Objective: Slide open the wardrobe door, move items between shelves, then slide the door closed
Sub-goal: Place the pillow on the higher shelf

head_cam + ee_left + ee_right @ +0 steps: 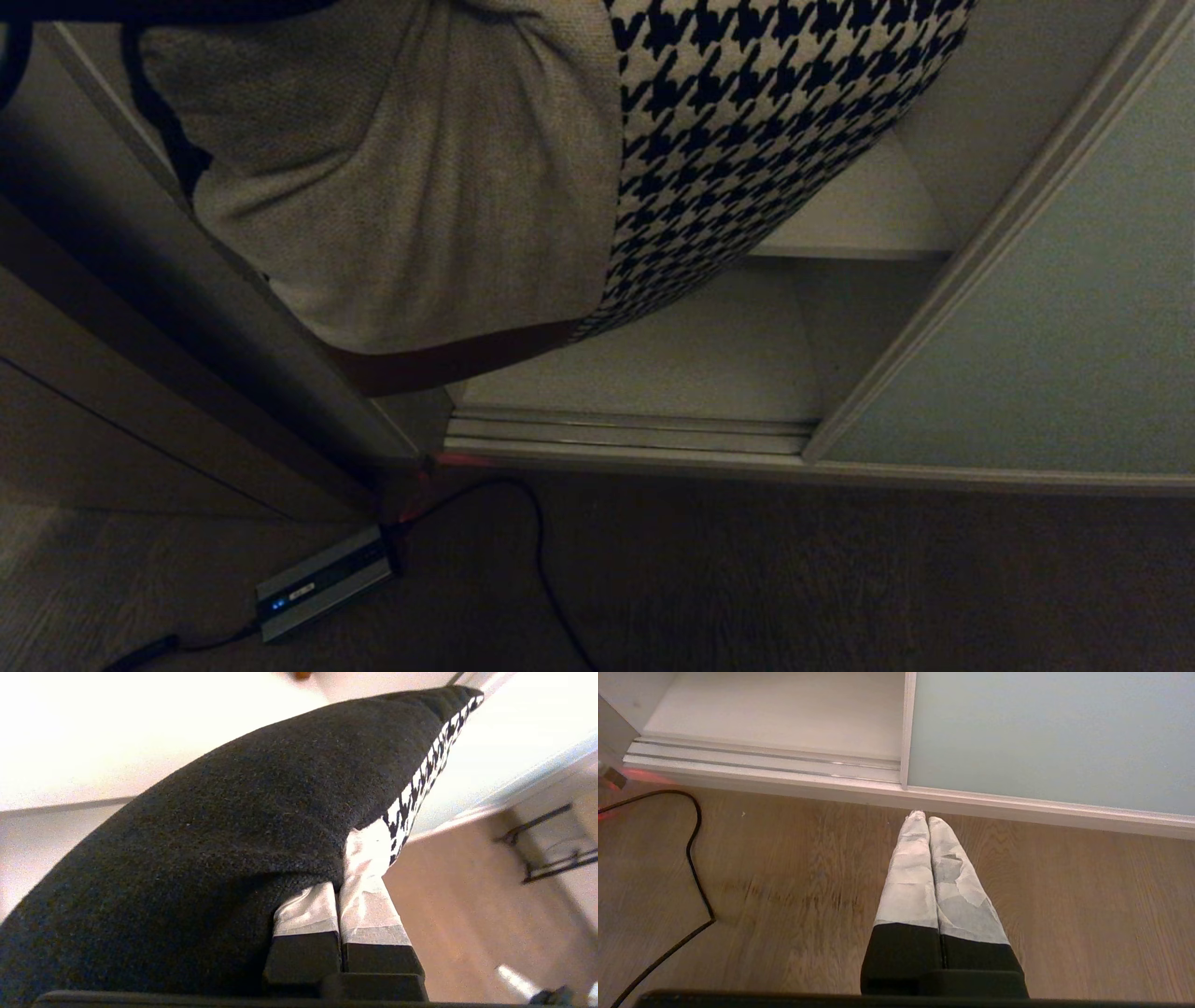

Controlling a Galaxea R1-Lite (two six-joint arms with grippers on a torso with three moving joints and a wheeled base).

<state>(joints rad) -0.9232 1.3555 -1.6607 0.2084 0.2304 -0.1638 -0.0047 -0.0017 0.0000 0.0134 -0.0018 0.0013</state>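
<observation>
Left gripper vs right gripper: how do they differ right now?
The left gripper is pinched on an edge of the large patchwork cushion with the plain black back; the right gripper holds nothing.

The left gripper has the cushion up in front of the open wardrobe; the right gripper hangs over the brown wood floor, pointing toward the pale grey-green sliding door.

Both have white-wrapped fingers on black bases, closed together.

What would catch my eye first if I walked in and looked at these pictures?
The large square cushion patched in beige and black-and-white houndstooth fills the top of the head view, pinched at its edge by the left pincer in front of the open wardrobe. To the right stands the pale grey-green sliding door, slid aside. The right pincer hangs shut above the wooden floor.
</observation>
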